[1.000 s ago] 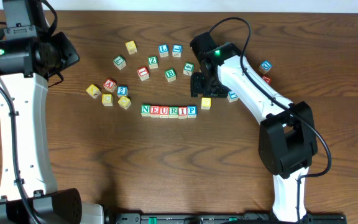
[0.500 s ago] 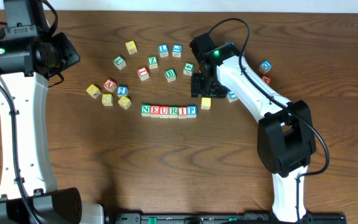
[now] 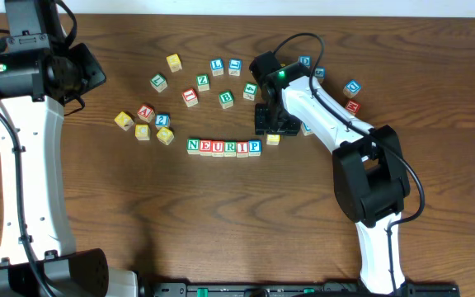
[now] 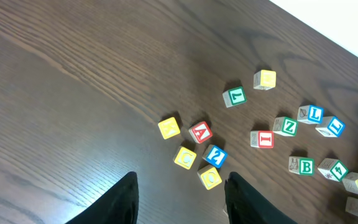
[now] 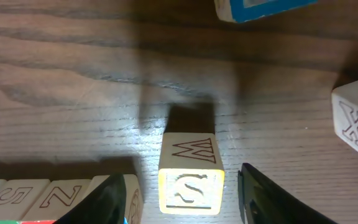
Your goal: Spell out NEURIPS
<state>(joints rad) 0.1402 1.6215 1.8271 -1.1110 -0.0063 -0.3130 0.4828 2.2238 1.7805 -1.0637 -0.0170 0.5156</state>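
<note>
A row of blocks spelling NEURIP (image 3: 223,147) lies at the table's middle. The yellow S block (image 3: 273,139) (image 5: 190,182) sits just right of the row, with a small gap. My right gripper (image 3: 273,130) (image 5: 184,199) is open and lowered around the S block, one finger on each side, not touching it. The row's right end (image 5: 55,199) shows at the lower left of the right wrist view. My left gripper (image 4: 180,199) is open and empty, high above the table's left side.
Loose letter blocks lie behind the row: a yellow, red and blue cluster (image 3: 144,122) at left, several around B (image 3: 226,99) and L (image 3: 217,65), and more right of the arm (image 3: 352,87). An X block (image 5: 356,121) lies close to the right finger.
My right gripper has moved down and a little right, coming over the S block so it now straddles it. The left arm has not moved.
</note>
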